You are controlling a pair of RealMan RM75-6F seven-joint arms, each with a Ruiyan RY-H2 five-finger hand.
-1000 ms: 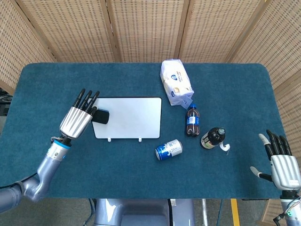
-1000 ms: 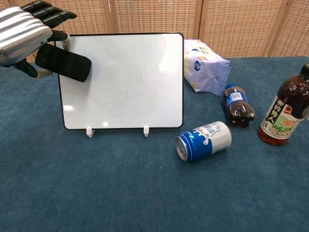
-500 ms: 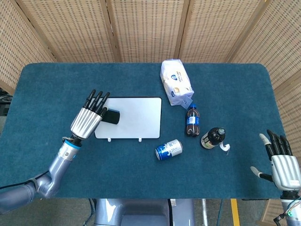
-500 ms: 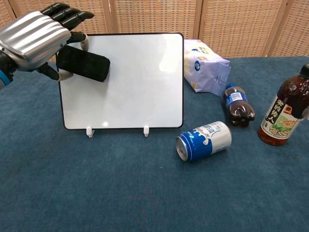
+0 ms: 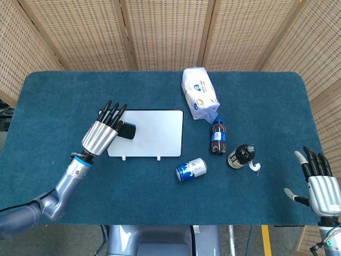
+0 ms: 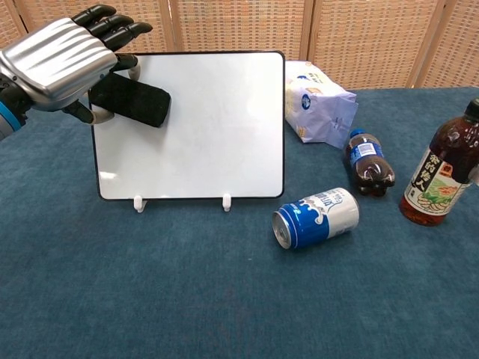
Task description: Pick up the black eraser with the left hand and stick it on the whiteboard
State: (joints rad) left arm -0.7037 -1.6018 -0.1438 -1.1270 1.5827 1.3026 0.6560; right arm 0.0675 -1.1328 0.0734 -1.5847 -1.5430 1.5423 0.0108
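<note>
Since a second ago, the left robot hand (image 6: pixel 66 61) has carried the black eraser (image 6: pixel 130 99) inward from the whiteboard's left edge, so that it now sits over the upper-left part of the whiteboard (image 6: pixel 202 123); over the last half second it has barely shifted. The left robot hand holds the eraser by its left end, from the left, its dark fingers (image 6: pixel 112 21) extended over the board's top-left corner while the thumb tucks under the eraser's near end. In the chest view the eraser lies against or just in front of the white face; whether it actually touches cannot be told. The board stands tilted on two small white feet on the blue worktop (image 6: pixel 187 299). The head view shows the same left robot hand (image 5: pixel 101 133) at the board's left side.

The right robot hand (image 5: pixel 322 189) rests well apart at the worktop's right corner, fingers spread, holding nothing.

The task appears to be at its placing step: the eraser is up and at the board. The next move likely calls for pressing it flat to the surface, then opening the fingers gently and withdrawing without dragging the eraser off or tipping the lightly propped board.
</note>
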